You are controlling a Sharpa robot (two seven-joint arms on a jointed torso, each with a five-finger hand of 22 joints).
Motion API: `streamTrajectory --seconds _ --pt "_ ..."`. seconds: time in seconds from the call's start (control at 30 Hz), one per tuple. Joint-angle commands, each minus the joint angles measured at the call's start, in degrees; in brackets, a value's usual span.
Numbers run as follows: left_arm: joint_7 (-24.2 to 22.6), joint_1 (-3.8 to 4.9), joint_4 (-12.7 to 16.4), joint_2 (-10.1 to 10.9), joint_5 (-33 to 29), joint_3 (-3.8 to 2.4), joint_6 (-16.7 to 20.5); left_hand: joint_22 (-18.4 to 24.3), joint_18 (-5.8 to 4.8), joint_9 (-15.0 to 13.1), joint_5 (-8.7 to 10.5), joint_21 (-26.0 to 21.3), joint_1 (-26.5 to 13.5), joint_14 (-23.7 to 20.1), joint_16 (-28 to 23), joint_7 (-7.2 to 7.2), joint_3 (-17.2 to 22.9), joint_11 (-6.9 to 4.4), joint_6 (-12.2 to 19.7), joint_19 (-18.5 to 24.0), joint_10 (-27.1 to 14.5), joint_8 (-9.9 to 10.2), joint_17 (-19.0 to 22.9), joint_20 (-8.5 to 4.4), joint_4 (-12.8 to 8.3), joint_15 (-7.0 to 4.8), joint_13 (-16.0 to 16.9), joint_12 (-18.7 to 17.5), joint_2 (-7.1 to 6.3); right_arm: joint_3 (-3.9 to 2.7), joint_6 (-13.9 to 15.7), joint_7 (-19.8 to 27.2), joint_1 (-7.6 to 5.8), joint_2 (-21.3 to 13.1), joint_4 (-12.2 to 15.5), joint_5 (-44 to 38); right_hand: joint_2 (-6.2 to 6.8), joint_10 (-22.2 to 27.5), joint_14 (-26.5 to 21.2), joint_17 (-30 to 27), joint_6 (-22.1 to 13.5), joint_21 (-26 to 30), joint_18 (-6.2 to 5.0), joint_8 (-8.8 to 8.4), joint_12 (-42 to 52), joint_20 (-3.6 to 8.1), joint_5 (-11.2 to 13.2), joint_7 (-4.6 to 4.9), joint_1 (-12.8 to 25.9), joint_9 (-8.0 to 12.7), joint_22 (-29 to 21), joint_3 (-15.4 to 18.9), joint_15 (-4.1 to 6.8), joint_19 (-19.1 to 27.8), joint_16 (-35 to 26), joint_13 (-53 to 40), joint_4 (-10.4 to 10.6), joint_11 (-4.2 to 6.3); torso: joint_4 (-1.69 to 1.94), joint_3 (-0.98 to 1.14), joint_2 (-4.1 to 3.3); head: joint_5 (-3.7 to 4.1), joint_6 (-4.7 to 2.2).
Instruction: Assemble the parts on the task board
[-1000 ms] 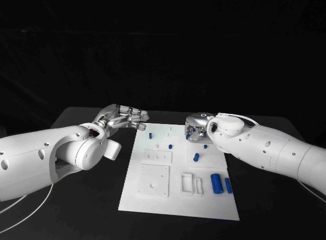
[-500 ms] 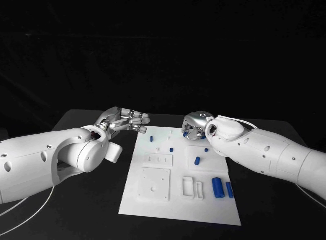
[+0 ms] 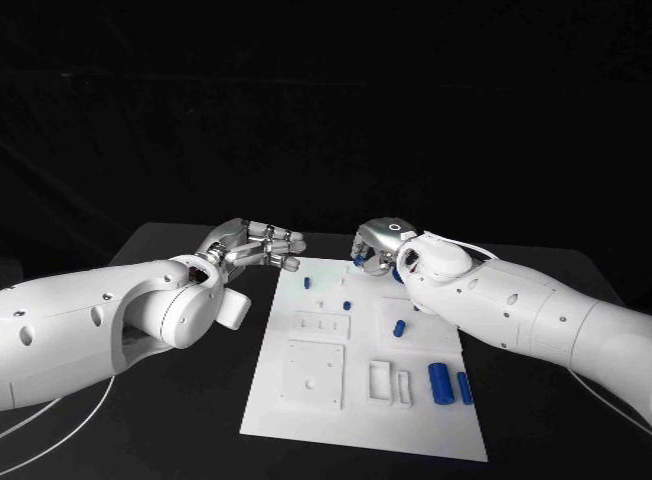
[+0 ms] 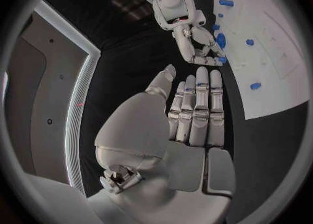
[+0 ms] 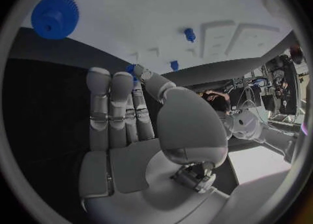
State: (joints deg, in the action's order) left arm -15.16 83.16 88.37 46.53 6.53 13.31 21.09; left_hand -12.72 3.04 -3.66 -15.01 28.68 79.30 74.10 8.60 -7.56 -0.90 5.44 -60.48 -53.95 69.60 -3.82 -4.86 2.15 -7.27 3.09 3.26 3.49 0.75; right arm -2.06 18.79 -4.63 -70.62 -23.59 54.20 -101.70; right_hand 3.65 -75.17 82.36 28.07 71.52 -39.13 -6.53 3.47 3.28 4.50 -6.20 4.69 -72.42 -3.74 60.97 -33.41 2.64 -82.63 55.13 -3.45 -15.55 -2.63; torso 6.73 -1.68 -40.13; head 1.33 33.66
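Observation:
The white task board [image 3: 315,410] lies in the middle of the black table. My right hand [image 3: 382,243] hovers over the board's far edge and pinches a small blue part [image 5: 130,69] between thumb and a finger. Under that hand a blue gear [image 5: 55,15] sits on the board. Small blue pegs [image 3: 346,303] stand near the board's middle, and two blue cylinders [image 3: 440,383] lie at its right side. My left hand [image 3: 254,245] hangs beside the board's far left corner and holds nothing; its fingers [image 4: 199,104] are stretched out side by side.
Raised white blocks and slots [image 3: 310,372] take up the board's near half. The black table [image 3: 168,245] runs out on both sides of the board. My two hands are about a hand's width apart over the far edge.
My right hand has turned and shifted a little left along the board's far edge, with the blue part in it. The left hand has stayed still. The camera view shifted slightly.

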Motion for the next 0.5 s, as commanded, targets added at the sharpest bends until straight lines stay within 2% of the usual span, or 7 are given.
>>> streamTrajectory --seconds 0.03,0.23,0.5 --pt "-0.30 0.23 0.09 -0.29 0.27 -0.06 -0.63 0.06 -0.08 -0.03 0.01 -0.20 -0.41 0.32 -0.26 -0.02 0.00 -0.06 0.18 -0.47 -0.31 0.12 -0.04 -0.06 -0.21 0.05 0.09 -0.15 0.21 -0.02 1.47 -0.58 -0.06 0.76 -0.91 -1.17 0.08 -1.28 -0.15 0.01 0.25 0.15 0.02 0.17 0.07 -0.14 0.09 0.17 0.00 -0.07 0.05 -0.27 0.39 -0.44 0.02 -0.07 -0.04 0.86 0.41 -0.19 -0.16 0.03 -0.09" --pt "-0.26 0.67 0.19 -0.53 0.38 -0.07 -0.62 0.06 -0.08 -0.03 0.01 -0.20 -0.41 0.32 -0.26 -0.02 0.00 -0.06 0.18 -0.47 -0.31 0.12 -0.04 -0.06 -0.21 0.05 0.09 -0.15 0.21 -0.01 0.80 -0.37 -0.06 1.94 -2.46 -1.36 0.08 -1.27 -0.10 -0.05 0.24 0.91 0.01 0.16 0.06 -0.16 0.01 0.15 0.06 -0.07 1.08 -0.29 0.38 -0.67 0.06 -0.07 -0.04 0.84 0.94 -0.48 -0.56 0.14 -0.08" --pt "-0.22 1.30 0.53 -0.48 0.56 -0.06 -0.54 0.06 -0.08 -0.03 0.01 -0.20 -0.41 0.32 -0.26 -0.02 0.00 -0.06 0.18 -0.47 -0.31 0.12 -0.04 -0.06 -0.21 0.05 0.09 -0.15 0.21 0.04 0.15 -0.32 -0.05 2.52 -3.44 -1.82 0.04 -1.14 -0.12 -0.14 0.21 1.78 0.07 0.15 0.07 -0.17 -0.08 0.19 0.12 -0.07 2.55 -0.24 0.37 -1.09 0.04 -0.07 -0.13 0.80 1.26 -0.60 -1.05 0.27 -0.23"
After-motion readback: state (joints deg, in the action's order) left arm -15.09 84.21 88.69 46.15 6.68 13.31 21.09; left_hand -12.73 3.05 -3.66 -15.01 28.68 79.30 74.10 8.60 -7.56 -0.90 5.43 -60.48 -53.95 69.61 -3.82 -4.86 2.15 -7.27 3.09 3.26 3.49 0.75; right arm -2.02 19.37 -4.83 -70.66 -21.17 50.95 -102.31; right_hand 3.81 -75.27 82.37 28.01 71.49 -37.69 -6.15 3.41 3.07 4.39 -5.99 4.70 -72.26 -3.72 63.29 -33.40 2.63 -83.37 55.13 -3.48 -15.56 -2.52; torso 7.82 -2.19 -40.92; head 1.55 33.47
